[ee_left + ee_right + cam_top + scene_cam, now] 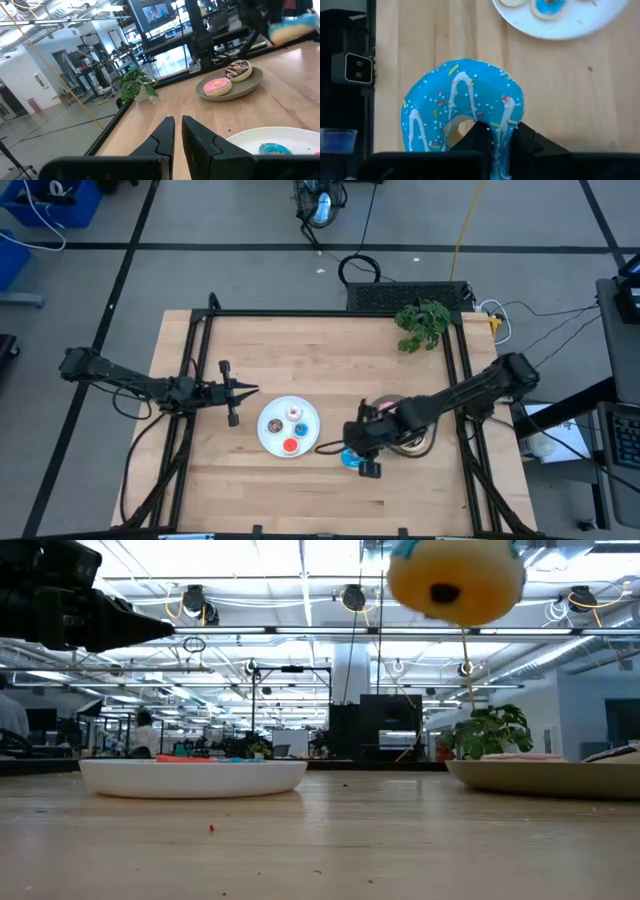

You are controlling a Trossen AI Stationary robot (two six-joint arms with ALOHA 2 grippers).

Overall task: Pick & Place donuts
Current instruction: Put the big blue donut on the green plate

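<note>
Right fingers [496,145] pinched on just the rim of the big blue donut [462,107], lifted off the table [420,30], left fingers [177,135] narrow, empty; could easily twist loose and drop.

A pale wooden surface [270,360] carries a white plate [272,436] near its middle, a grey plate [250,85] toward the right arm's side (both holding donuts), and a small green plant [422,323] at the far edge.
</note>
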